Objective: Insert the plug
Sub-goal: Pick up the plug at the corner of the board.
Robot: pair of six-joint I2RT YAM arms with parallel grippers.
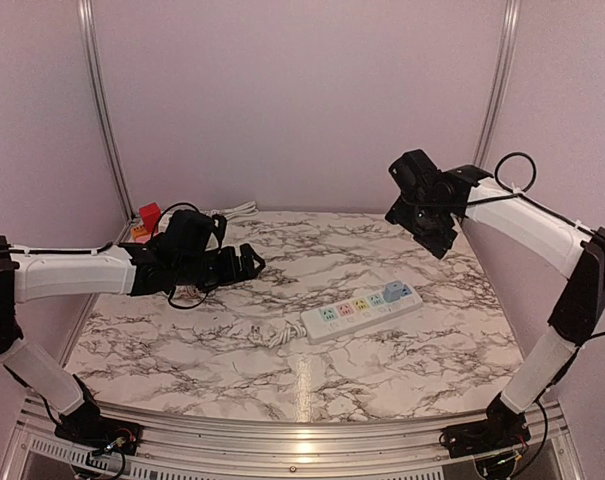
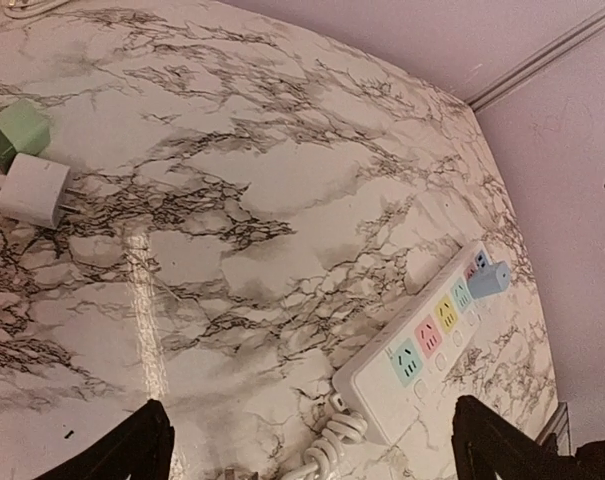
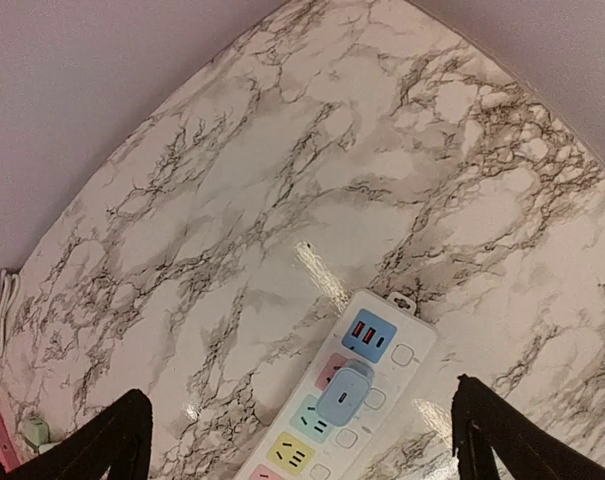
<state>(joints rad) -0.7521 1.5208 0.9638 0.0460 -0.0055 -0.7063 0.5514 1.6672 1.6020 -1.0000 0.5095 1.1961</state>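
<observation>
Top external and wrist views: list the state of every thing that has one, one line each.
power strip, lying flat, one socket occupied.
blue plug, seated in the strip beside the USB ports.
white charger, unplugged, lying down, prongs bare.
green plug, unplugged, beside the white charger.
left pincer, open, empty.
right pincer, open, empty, above the strip.

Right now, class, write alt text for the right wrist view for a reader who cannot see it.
A pale blue plug sits in a white power strip with coloured sockets on a marble table. The right gripper is open and empty, its dark fingers at the bottom corners.
</observation>
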